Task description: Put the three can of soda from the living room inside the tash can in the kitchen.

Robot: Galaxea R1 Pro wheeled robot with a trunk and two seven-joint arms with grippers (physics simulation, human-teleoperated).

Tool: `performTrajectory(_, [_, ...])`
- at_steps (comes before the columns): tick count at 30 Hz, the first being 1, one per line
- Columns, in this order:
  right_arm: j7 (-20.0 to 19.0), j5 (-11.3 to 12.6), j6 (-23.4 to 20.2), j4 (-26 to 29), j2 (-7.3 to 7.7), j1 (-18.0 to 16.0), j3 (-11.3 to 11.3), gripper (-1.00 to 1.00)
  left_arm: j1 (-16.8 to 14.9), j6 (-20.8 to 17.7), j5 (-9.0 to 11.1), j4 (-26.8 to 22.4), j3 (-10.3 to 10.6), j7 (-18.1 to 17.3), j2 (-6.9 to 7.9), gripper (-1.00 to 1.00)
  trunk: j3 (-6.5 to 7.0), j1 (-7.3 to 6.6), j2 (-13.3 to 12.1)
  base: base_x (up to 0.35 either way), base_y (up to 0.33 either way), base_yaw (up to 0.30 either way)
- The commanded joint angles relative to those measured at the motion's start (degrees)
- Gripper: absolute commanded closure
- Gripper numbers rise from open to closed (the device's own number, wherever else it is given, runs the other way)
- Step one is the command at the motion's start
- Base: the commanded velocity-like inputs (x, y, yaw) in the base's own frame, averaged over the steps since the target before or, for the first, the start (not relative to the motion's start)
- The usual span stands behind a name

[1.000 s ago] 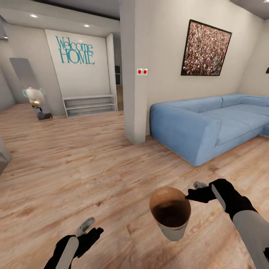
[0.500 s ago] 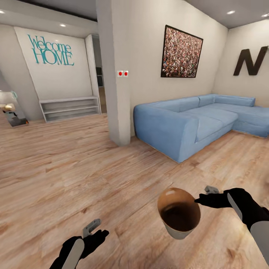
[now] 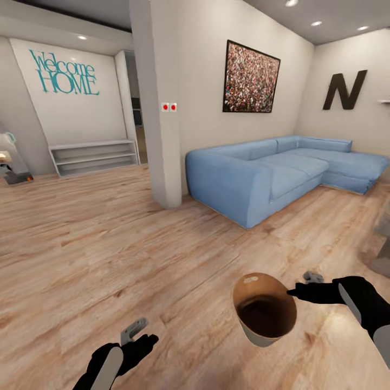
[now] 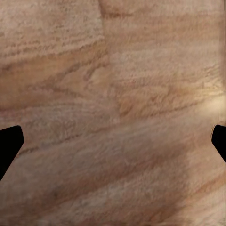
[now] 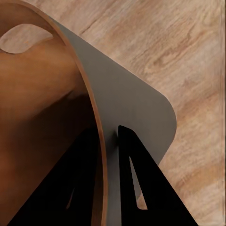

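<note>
Right claw (image 3: 295, 293) is clamped on the rim of the tash can (image 3: 265, 315): in the right wrist view one finger (image 5: 77, 188) sits inside the brown wall, the other outside on the grey, w/ the rim pinched between. Bin hangs off the floor (image 3: 108, 233) in front of the robot, mouth tipped toward the head cam, nothing visible inside as far as I can tell. Prob carried this way so the cans can be dropped in where they lie, instead of ferrying each one separately.

Left claw (image 3: 135, 331) is low at the robot's left side, fingers spread wide in the wrist view, holding nothing, free for picking.

Scene is the living room: blue sofa (image 3: 260, 173) ahead-right, pillar (image 3: 157, 108) in the middle. Soda cans aren't in sight yet, so the search for them comes next.
</note>
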State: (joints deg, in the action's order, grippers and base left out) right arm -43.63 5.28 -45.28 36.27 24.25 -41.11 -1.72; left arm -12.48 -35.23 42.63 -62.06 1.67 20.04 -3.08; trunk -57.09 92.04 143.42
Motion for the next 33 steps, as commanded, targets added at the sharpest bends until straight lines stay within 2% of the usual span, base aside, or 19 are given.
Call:
performTrajectory(1, [-0.1, 0.7, -0.2, 0.0, 0.01, 0.0, -0.1, 1.0, 0.0, 0.0, 0.0, 0.0, 0.0, 0.0, 0.0, -1.0, 0.01, 0.0, 0.0, -0.308, -0.167, -0.278])
performTrajectory(6, [0.2, 0.7, -0.2, 0.0, -0.05, 0.0, 0.0, 1.0, 0.0, 0.0, 0.0, 0.0, 0.2, 0.0, 0.0, -1.0, 0.01, 0.0, 0.0, -0.298, -0.193, -0.294])
performTrajectory(12, [0.3, 0.7, -0.2, 0.0, -0.07, 0.0, 0.0, 1.0, 0.0, 0.0, -0.1, 0.6, 3.0, 0.1, 0.04, -1.0, 0.01, 0.0, 0.0, -0.267, -0.229, -0.299])
performTrajectory(21, [0.6, 0.7, -0.4, 0.0, 0.02, 0.0, -0.2, 1.0, 0.0, 0.1, -0.2, 0.8, 3.5, 0.0, 0.09, -1.0, 0.01, 0.0, 0.0, -0.205, -0.266, -0.3])
performTrajectory(25, [0.6, 0.7, -0.2, -1.2, 0.71, 0.1, -0.3, 1.0, 0.0, 0.0, -0.1, 0.9, 3.6, -0.1, 0.07, -1.0, 0.01, 0.0, 0.0, -0.05, -0.078, -0.3])
performTrajectory(30, [0.5, 0.7, 0.1, -2.9, 2.47, 0.2, -0.3, 1.0, 0.0, 0.0, -0.1, 0.9, 3.6, 0.0, 0.05, -1.0, 0.01, 0.0, 0.0, -0.009, -0.093, -0.3])
performTrajectory(33, [0.4, 0.7, 0.1, -3.2, 2.75, 0.2, -0.4, 1.0, 0.0, 0.0, -2.4, 0.9, 3.7, 0.0, -0.15, -1.0, 0.01, 0.0, 0.0, -0.001, -0.263, -0.3])
